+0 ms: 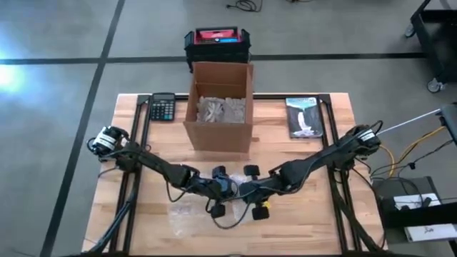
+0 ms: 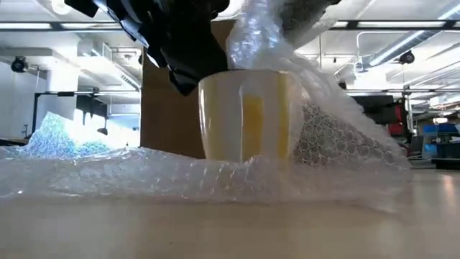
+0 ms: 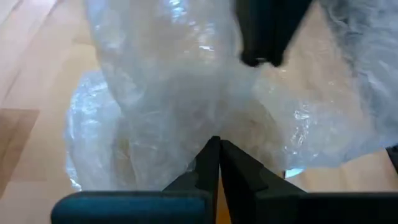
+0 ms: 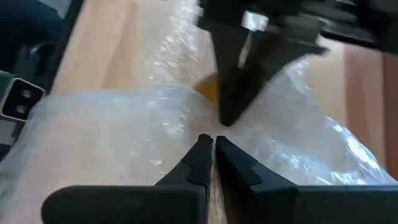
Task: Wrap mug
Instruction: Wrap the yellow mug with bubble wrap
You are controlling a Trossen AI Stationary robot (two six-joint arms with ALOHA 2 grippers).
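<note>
Together the left gripper and right gripper, both seemingly pinched on bubble wrap, drape it over the mug

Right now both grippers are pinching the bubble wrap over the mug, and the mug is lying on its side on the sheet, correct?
Not quite. The low view shows the mug standing upright on the bubble wrap, not lying on its side. The rest holds: the left gripper and the right gripper are each shut on the wrap, above the mug.
</note>
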